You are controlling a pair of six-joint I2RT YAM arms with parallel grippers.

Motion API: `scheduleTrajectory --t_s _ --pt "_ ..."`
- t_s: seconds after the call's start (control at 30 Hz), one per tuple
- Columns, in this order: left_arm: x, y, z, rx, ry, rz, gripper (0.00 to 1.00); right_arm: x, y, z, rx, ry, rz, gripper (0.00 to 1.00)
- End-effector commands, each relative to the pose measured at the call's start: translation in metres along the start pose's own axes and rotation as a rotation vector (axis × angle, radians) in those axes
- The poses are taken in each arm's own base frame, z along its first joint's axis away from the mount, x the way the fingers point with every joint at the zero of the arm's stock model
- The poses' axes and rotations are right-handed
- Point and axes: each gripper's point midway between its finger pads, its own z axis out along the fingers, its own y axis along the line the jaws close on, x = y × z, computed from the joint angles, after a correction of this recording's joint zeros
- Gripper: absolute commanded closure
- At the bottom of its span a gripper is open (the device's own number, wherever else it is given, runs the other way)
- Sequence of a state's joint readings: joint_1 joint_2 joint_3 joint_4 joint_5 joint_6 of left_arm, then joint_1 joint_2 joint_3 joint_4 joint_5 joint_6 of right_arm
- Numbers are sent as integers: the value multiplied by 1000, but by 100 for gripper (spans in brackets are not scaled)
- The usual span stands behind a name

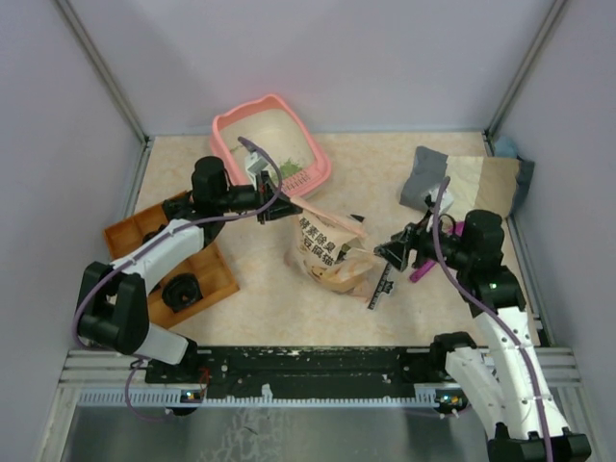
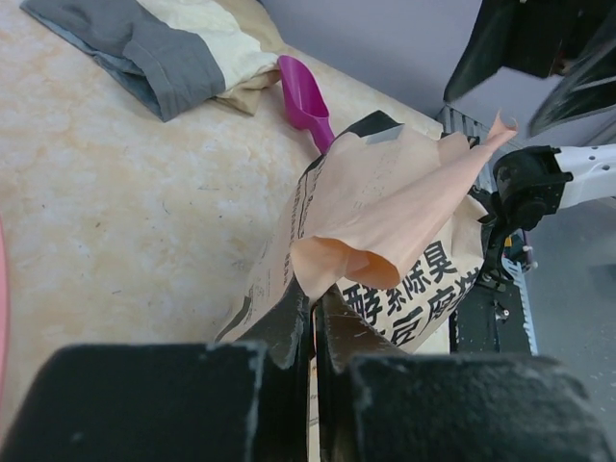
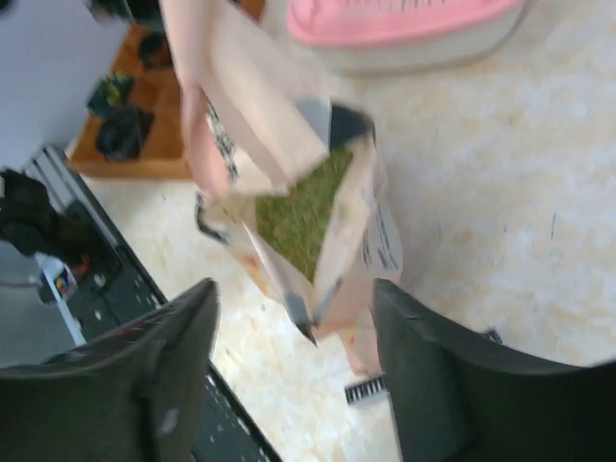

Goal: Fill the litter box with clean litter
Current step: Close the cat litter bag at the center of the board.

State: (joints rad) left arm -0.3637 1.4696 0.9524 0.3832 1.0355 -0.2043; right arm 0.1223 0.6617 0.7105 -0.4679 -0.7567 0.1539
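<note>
The salmon-pink litter box (image 1: 241, 130) stands at the back of the table with a little clean litter (image 1: 289, 170), green granules, in its near corner; its rim (image 3: 404, 24) also shows in the right wrist view. My left gripper (image 1: 280, 207) is shut on the top flap of the beige printed paper bag (image 1: 327, 252), the paper pinched between its jaws (image 2: 318, 308). The bag (image 3: 289, 144) gapes open and shows green granules (image 3: 303, 217) inside. My right gripper (image 1: 389, 256) is open just right of the bag, and its jaws (image 3: 294, 337) hold nothing.
An orange compartmented tray (image 1: 217, 279) lies at the front left beneath the left arm. A grey and beige cloth (image 1: 462, 181) lies at the back right. A magenta scoop (image 2: 303, 96) rests near it. A short black toothed strip (image 1: 379, 287) lies beside the bag.
</note>
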Motion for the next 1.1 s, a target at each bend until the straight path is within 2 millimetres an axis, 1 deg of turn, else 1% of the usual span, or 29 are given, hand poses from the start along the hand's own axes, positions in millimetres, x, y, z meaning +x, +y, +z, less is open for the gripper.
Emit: scheduleTrajectory --t_s 0.0,0.03,0.17,0.27,0.3,0.4,0.5,0.53,0.6,0.67,0.7,0.8,0.87,0.93,0.97,1.0,1.07 --pt "-40 -19 -7 15 -73 99 100 -61 18 -10 -20 -118 -171 28" --pt "-42 -20 -8 16 -80 99 100 -66 22 -6 -52 -118 -176 24" --pt "-48 -21 -9 -1 -103 61 100 -67 20 11 -143 -79 -198 22" --pt "-61 -26 -11 -4 -174 45 100 -59 16 23 -189 -27 -215 22" --pt "-64 -27 -12 -4 -190 28 100 -55 17 27 -218 -4 -211 22" --pt "-71 -25 -12 -20 -213 -10 100 -41 19 45 -280 64 -207 22" --pt "-74 -15 -13 -64 -225 -16 100 -32 28 58 -365 98 -219 19" --pt "-74 -10 -14 -86 -226 -18 100 -29 32 59 -404 101 -220 19" --pt "-72 3 -16 -139 -216 -36 100 -22 34 63 -439 117 -216 19" --pt "-70 13 -19 -182 -212 -53 100 -15 26 68 -404 151 -222 19" --pt "-71 16 -21 -192 -219 -57 100 -12 22 70 -381 165 -220 19" --pt "-76 18 -25 -211 -250 -57 100 -7 7 78 -318 196 -223 19" --pt "-79 19 -25 -213 -262 -59 100 -4 2 84 -310 209 -213 21" --pt "-80 23 -25 -231 -267 -72 100 -4 4 89 -336 220 -177 29" --pt "-81 27 -26 -249 -272 -79 100 -4 5 91 -348 221 -158 34" --pt "-82 32 -27 -272 -276 -89 100 -5 6 92 -355 217 -140 44" --pt "-85 43 -32 -329 -288 -101 100 -9 7 95 -357 193 -111 72"
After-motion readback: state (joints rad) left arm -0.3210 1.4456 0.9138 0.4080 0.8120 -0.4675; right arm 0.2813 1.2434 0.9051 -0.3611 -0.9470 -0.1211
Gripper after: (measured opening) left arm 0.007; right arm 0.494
